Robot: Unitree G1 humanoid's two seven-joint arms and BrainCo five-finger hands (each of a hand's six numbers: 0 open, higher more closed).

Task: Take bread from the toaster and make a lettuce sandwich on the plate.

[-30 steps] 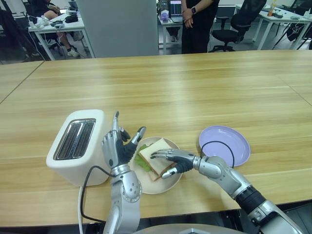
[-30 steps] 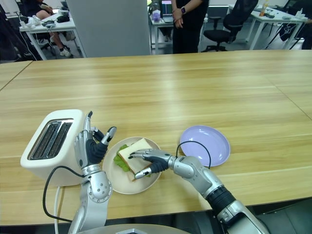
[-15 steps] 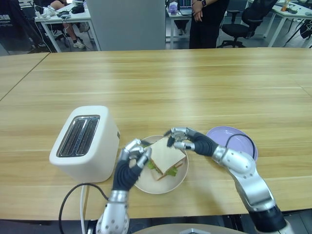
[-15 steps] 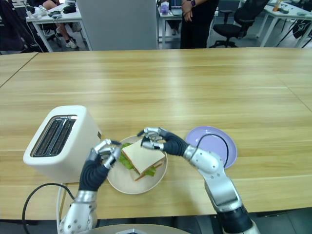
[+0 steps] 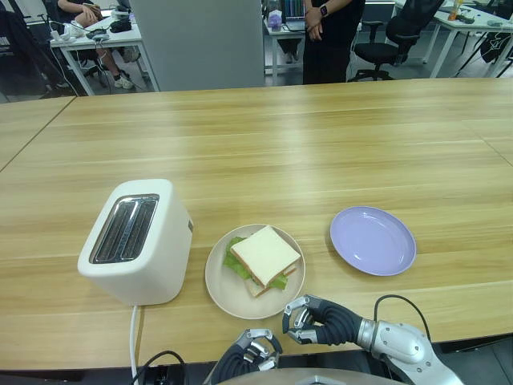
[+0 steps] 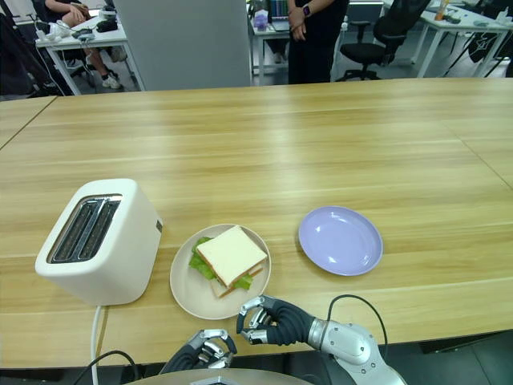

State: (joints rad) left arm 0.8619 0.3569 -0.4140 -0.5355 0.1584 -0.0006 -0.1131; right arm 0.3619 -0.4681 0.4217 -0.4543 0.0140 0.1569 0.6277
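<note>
Both hands have drawn back since half a second ago. Our right hand point(image 5: 317, 319) was over the sandwich's far corner and our left hand point(image 5: 247, 353) was by its left edge. Now both sit low at the near edge of the light wooden table point(image 5: 280, 152), fingers curled in on themselves and holding nothing.

The sandwich of white bread slices with green lettuce between them point(image 5: 265, 255) lies on the round beige plate point(image 5: 216, 285). It is ahead of our right fingers and slightly to their left, apart from them. From our left fingers it is also ahead, but farther off, so the right hand is the nearer one. It is roughly square with no clear long axis, and one corner points back toward our fingers.

The white two-slot toaster point(image 5: 136, 239) stands ahead and left of our left fingers, with no bread rising above its slots. The lilac round plate point(image 5: 373, 241) lies ahead and right of our right fingers.

We judge the sandwich assembled. Any further touch would be a short forward reach with the right hand.
</note>
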